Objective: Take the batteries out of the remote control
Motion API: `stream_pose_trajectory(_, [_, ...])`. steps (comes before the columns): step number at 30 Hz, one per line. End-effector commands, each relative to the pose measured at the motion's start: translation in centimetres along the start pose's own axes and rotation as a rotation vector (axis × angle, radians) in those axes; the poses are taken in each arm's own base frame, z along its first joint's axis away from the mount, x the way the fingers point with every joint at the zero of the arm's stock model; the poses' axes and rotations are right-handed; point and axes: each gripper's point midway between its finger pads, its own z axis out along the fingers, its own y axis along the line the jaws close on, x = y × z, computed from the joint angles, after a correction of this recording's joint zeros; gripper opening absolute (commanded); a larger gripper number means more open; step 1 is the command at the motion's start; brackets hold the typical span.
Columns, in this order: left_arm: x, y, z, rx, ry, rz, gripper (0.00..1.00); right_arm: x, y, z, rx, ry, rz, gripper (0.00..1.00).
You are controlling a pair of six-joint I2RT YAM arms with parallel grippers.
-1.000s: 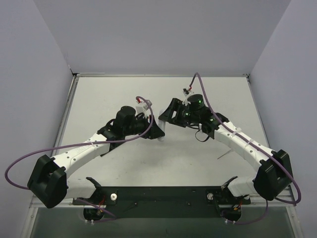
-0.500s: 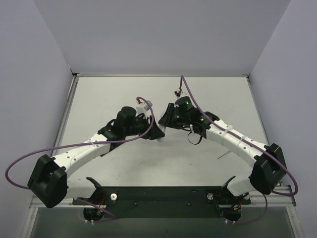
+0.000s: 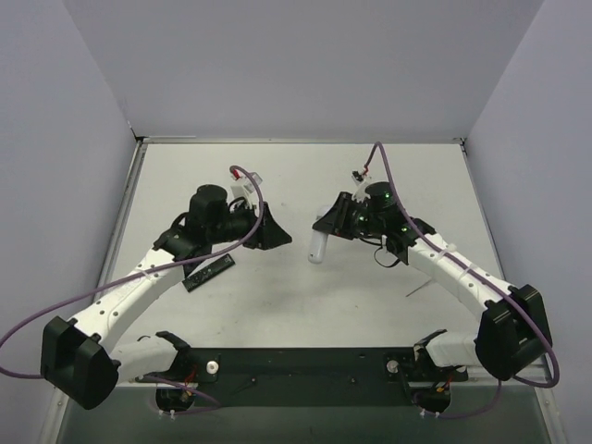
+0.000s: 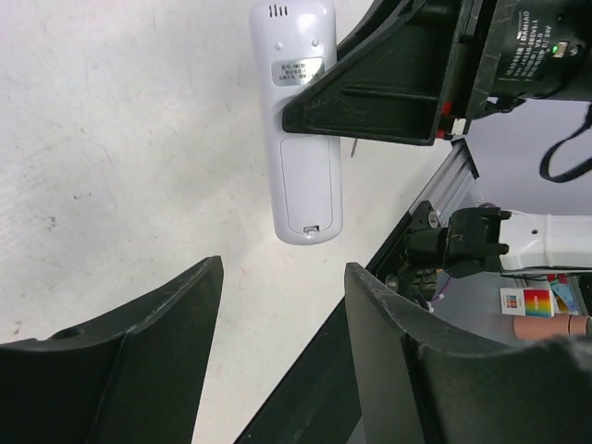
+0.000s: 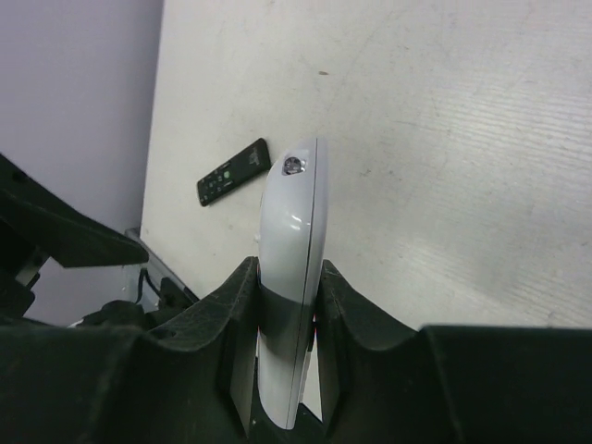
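Jaws of the right gripper (image 3: 324,229) grip the white remote (image 3: 317,248) at the centre of the overhead view; the left gripper (image 3: 276,231), just left of it, is spread apart and empty. Black remote (image 3: 208,271) lies lower left. Batteries are unseen, probably under the closed back cover (image 4: 305,176); pressing its small latch (image 4: 313,228) squarely should release it.

The lower end of the white remote (image 5: 294,199) sticks out below the fingers of my right gripper (image 5: 287,273) and is fully in view. Its shut back cover (image 4: 305,180) hides the inside. Its label (image 4: 296,70) and the buttons of the black remote (image 5: 234,172) are too small to read.
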Motion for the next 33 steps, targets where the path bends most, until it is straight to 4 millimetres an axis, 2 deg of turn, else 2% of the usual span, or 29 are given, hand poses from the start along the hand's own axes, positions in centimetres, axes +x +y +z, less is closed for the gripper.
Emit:
stream_pose_trajectory(1, [-1.9, -3.2, -2.6, 0.111, -0.030, 0.177, 0.65, -1.8, 6.4, -3.2, -0.291, -0.033, -0.121, 0.00])
stream_pose_trajectory(4, [-1.4, -3.9, -2.6, 0.100, -0.045, 0.330, 0.64, -1.4, 7.3, -4.0, -0.353, 0.008, -0.110, 0.00])
stream_pose_trajectory(5, [-0.4, -3.8, -2.4, 0.105, -0.036, 0.415, 0.64, -1.2, 7.6, -4.2, -0.370, 0.018, -0.103, 0.00])
stream_pose_trajectory(6, [-0.5, -4.9, -2.6, 0.135, -0.078, 0.479, 0.64, -1.3, 8.1, -4.5, -0.402, 0.019, -0.107, 0.00])
stream_pose_trajectory(7, [0.5, -5.6, -2.4, 0.154, -0.081, 0.528, 0.64, -0.8, 8.4, -4.7, -0.427, 0.046, -0.086, 0.00])
stream_pose_trajectory(11, [1.4, -5.7, -2.5, 0.139, -0.152, 0.719, 0.63, 0.1, 9.2, -5.2, -0.493, 0.095, -0.066, 0.00])
stream_pose_trajectory(14, [1.2, -5.7, -2.8, 0.095, -0.186, 0.830, 0.64, 0.6, 9.2, -5.5, -0.505, 0.123, -0.049, 0.00])
stream_pose_trajectory(18, [1.2, -4.8, -2.2, 0.014, -0.161, 0.908, 0.64, 1.7, 8.4, -5.3, -0.481, 0.170, -0.027, 0.00])
stream_pose_trajectory(19, [1.4, -4.8, -2.0, 0.014, -0.147, 0.926, 0.67, 1.8, 8.2, -5.3, -0.475, 0.173, -0.021, 0.00])
stream_pose_trajectory(20, [1.6, -4.8, -1.8, 0.017, -0.141, 0.955, 0.83, 2.3, 7.7, -5.1, -0.463, 0.181, -0.010, 0.00])
stream_pose_trajectory(21, [1.9, -4.9, -1.6, 0.017, -0.135, 0.970, 0.84, 2.5, 7.4, -5.0, -0.455, 0.186, 0.002, 0.00])
stream_pose_trajectory(24, [2.2, -5.1, -1.2, 0.030, -0.163, 0.994, 0.83, 3.2, 6.6, -4.7, -0.449, 0.197, 0.018, 0.00])
stream_pose_trajectory(25, [2.9, -4.6, -1.0, 0.032, -0.158, 0.990, 0.83, 3.4, 6.3, -4.5, -0.445, 0.202, 0.026, 0.00])
stream_pose_trajectory(26, [2.5, -5.2, -1.3, 0.048, -0.193, 0.993, 0.83, 3.6, 6.1, -4.4, -0.443, 0.201, 0.029, 0.00])
stream_pose_trajectory(31, [3.9, -6.0, -2.0, 0.138, -0.196, 1.035, 0.82, 5.1, 4.5, -3.9, -0.425, 0.223, 0.055, 0.00])
stream_pose_trajectory(33, [4.6, -5.8, -2.0, 0.149, -0.185, 1.050, 0.82, 5.4, 4.1, -3.6, -0.420, 0.223, 0.060, 0.00])
